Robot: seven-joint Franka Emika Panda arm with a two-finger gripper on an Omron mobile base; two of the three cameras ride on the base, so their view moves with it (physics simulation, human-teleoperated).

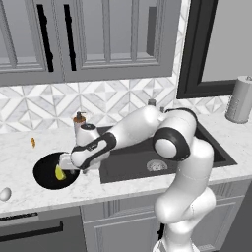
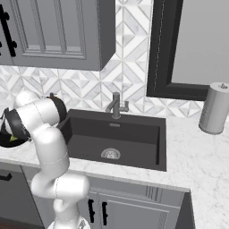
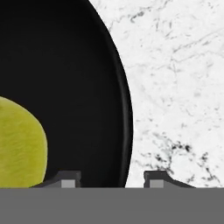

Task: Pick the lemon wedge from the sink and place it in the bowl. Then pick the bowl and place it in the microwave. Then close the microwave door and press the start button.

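The lemon wedge (image 1: 60, 173) is sitting inside the black bowl (image 1: 45, 176), which rests on the marble tabletop (image 1: 19, 160) just left of the sink (image 2: 114, 138). The end effector (image 3: 112, 179) straddles the bowl's right rim, one fingertip (image 3: 68, 178) inside and one outside, jaws partly apart. Can't tell if it's pinching the rim.

Base views share sink (image 1: 162, 152); hand view close.
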